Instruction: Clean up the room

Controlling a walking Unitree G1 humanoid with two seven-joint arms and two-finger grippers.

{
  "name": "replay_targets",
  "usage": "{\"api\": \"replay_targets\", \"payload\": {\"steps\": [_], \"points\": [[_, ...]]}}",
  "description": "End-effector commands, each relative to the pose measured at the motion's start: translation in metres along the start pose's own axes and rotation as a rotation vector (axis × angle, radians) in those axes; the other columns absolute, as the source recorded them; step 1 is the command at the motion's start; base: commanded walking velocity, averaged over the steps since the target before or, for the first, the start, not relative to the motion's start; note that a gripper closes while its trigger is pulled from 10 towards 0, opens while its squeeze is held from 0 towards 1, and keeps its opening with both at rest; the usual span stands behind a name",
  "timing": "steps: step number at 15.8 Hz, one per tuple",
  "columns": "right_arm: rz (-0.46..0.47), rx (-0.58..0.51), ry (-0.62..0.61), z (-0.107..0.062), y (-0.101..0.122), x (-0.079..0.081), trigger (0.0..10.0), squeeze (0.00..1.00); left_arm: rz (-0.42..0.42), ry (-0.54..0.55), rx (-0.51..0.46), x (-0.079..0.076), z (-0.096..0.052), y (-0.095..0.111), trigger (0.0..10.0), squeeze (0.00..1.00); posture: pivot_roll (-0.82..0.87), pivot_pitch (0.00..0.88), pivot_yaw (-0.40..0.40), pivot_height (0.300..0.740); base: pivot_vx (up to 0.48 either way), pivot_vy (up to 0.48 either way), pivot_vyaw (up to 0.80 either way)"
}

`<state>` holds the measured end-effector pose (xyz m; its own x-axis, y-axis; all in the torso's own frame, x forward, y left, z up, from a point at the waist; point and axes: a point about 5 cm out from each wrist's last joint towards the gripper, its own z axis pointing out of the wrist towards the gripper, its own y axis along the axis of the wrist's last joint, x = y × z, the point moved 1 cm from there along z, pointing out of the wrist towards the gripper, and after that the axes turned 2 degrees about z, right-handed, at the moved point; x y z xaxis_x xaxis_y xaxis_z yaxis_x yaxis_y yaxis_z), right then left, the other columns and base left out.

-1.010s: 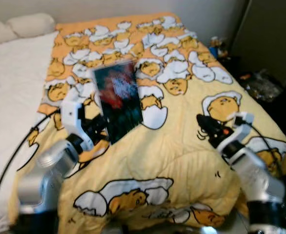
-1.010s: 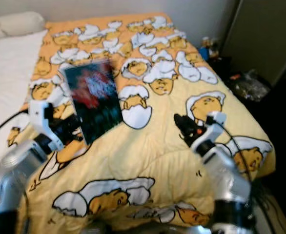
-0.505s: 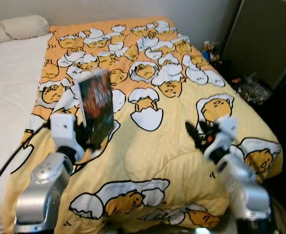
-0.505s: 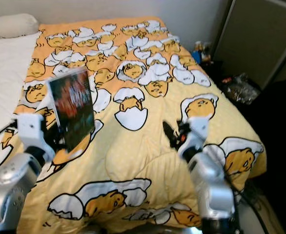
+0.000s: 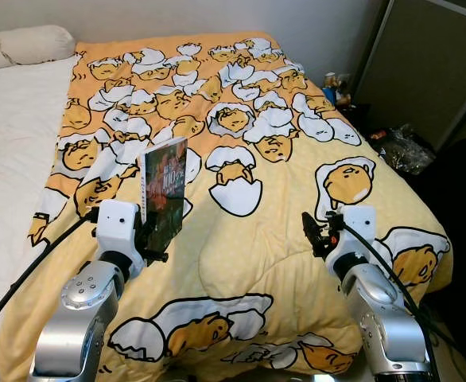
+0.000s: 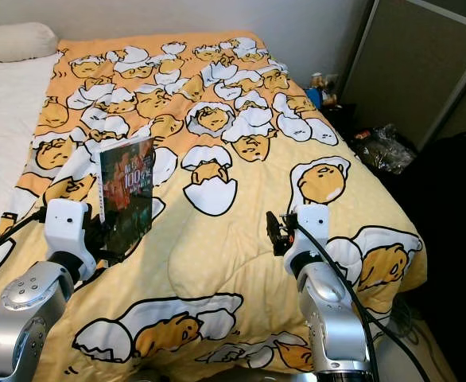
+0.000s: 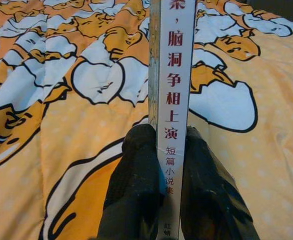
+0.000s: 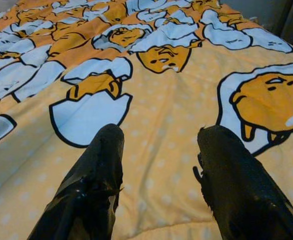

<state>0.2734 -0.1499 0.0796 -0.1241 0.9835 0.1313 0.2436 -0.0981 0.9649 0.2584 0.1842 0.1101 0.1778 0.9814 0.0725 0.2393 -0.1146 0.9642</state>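
Home bedroom: bed [image 5: 10,143], pillow [image 5: 34,42], duvet [image 5: 281,183]

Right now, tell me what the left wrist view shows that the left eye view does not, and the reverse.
The left wrist view shows the book's white spine with printed red characters, pinched between two black fingers. The left eye view shows the book's dark front cover, the left gripper, the empty open right gripper, a white pillow and white sheet. Both show the yellow egg-cartoon blanket.

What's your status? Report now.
Left gripper shut on book, upright above the duvet. Right gripper open, empty, over duvet. Nothing in the way.
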Motion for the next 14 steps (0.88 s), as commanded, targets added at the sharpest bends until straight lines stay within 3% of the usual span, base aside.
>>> {"api": "replay_targets", "payload": {"steps": [1, 3, 7, 11, 12, 13, 14], "points": [[-0.036, -0.032, 0.004, -0.001, 0.006, 0.002, 10.0, 0.00, 0.024, 0.001, -0.039, 0.002, -0.003, 0.009, 10.0, 0.00, -0.06, 0.000, 0.035, 0.740, 0.000, 0.296, 0.00], [-0.115, -0.032, 0.015, 0.003, 0.008, 0.007, 10.0, 0.00, 0.027, 0.018, -0.038, 0.004, -0.004, 0.010, 10.0, 0.00, -0.06, 0.000, 0.033, 0.740, 0.000, 0.347, 0.00], [-0.084, -0.027, 0.078, 0.004, 0.009, 0.013, 10.0, 0.00, 0.068, 0.025, -0.038, 0.005, -0.003, 0.009, 10.0, 0.00, -0.03, 0.000, 0.016, 0.740, 0.000, 0.374, 0.00], [-0.081, -0.020, 0.127, 0.004, 0.006, 0.021, 10.0, 0.00, 0.068, 0.008, -0.041, 0.004, 0.001, 0.013, 10.0, 0.00, -0.04, 0.000, 0.027, 0.740, 0.000, 0.372, 0.80], [-0.073, -0.019, 0.121, 0.005, 0.006, 0.020, 10.0, 0.00, 0.070, 0.002, -0.040, 0.003, 0.002, 0.013, 10.0, 0.00, -0.03, 0.000, 0.022, 0.740, 0.000, 0.375, 0.80], [0.029, -0.011, 0.057, 0.007, 0.005, 0.013, 10.0, 0.00, 0.082, -0.010, -0.043, 0.002, 0.004, 0.015, 10.0, 0.00, -0.03, 0.000, 0.024, 0.740, 0.000, 0.368, 0.00], [0.050, -0.003, 0.046, 0.007, 0.003, 0.012, 10.0, 0.00, 0.084, -0.012, -0.042, 0.002, 0.004, 0.015, 10.0, 0.00, -0.03, 0.000, 0.025, 0.740, 0.000, 0.364, 0.00]]}}
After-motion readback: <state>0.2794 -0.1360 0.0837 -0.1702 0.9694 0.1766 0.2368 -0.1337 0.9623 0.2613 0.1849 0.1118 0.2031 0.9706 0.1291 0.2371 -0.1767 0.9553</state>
